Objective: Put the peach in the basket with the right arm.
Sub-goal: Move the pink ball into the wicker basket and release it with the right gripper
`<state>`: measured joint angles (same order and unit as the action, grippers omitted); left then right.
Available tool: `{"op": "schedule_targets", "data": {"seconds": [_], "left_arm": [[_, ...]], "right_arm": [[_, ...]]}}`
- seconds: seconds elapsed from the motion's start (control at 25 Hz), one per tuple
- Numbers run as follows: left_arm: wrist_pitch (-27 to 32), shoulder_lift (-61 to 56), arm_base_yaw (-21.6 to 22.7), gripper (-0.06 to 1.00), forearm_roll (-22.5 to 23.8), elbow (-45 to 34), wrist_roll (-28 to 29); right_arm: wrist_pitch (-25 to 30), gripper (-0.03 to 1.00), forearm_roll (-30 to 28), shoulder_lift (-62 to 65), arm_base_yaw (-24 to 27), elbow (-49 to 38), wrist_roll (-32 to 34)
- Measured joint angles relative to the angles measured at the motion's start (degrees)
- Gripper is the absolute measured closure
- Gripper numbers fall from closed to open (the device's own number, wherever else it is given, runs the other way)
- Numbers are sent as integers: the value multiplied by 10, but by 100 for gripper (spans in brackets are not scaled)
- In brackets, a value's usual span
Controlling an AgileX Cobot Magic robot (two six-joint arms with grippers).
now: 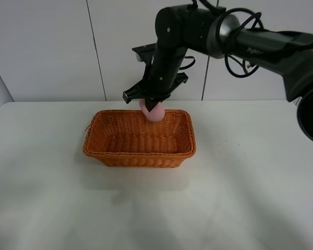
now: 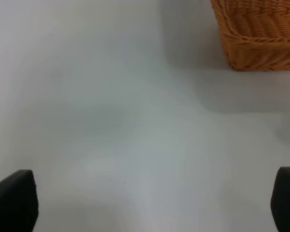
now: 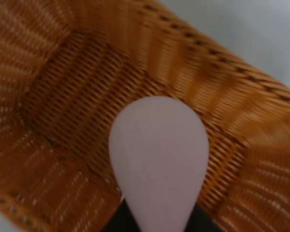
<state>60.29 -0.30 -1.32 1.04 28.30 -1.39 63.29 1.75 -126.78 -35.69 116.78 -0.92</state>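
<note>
We logged the right arm reaching over the basket. The right gripper was clamped on the peach, which hung just inside the far rim, above the woven floor. The left gripper was spread wide over the table, beside a basket corner.

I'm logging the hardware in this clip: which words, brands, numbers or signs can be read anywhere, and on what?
"Pipe": white lettering on the right arm, seen in the high view; its last letters are too blurred to read.
Nothing else: no text shows on the basket, the peach or the table, and none in either wrist view.
</note>
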Motion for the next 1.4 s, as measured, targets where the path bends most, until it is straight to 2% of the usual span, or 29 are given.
{"op": "schedule_targets", "data": {"seconds": [0.24, 0.44, 0.52, 0.64, 0.76, 0.88, 1.0, 1.2, 1.28, 1.4], "left_arm": [[0, 0, 0, -4, 0, 0, 0], [0, 0, 0, -4, 0, 0, 0], [0, 0, 0, -4, 0, 0, 0], [0, 0, 0, -4, 0, 0, 0], [0, 0, 0, -4, 0, 0, 0], [0, 0, 0, -4, 0, 0, 0], [0, 0, 0, -4, 0, 0, 0], [0, 0, 0, -4, 0, 0, 0], [0, 0, 0, -4, 0, 0, 0], [0, 0, 0, -4, 0, 0, 0]], "right_arm": [[-72, 96, 2, -70, 0, 0, 1], [-80, 96, 8, -95, 0, 0, 2], [-80, 92, 14, -96, 0, 0, 2], [-77, 72, 20, -96, 0, 0, 2], [-72, 41, 20, -96, 0, 0, 2], [-70, 30, 19, -92, 0, 0, 2], [-50, 28, 11, -79, 0, 13, 2], [44, 27, -14, -64, 0, 120, 2], [55, 27, -21, -58, 0, 163, 4], [60, 27, -37, -42, 0, 184, 9]]}}
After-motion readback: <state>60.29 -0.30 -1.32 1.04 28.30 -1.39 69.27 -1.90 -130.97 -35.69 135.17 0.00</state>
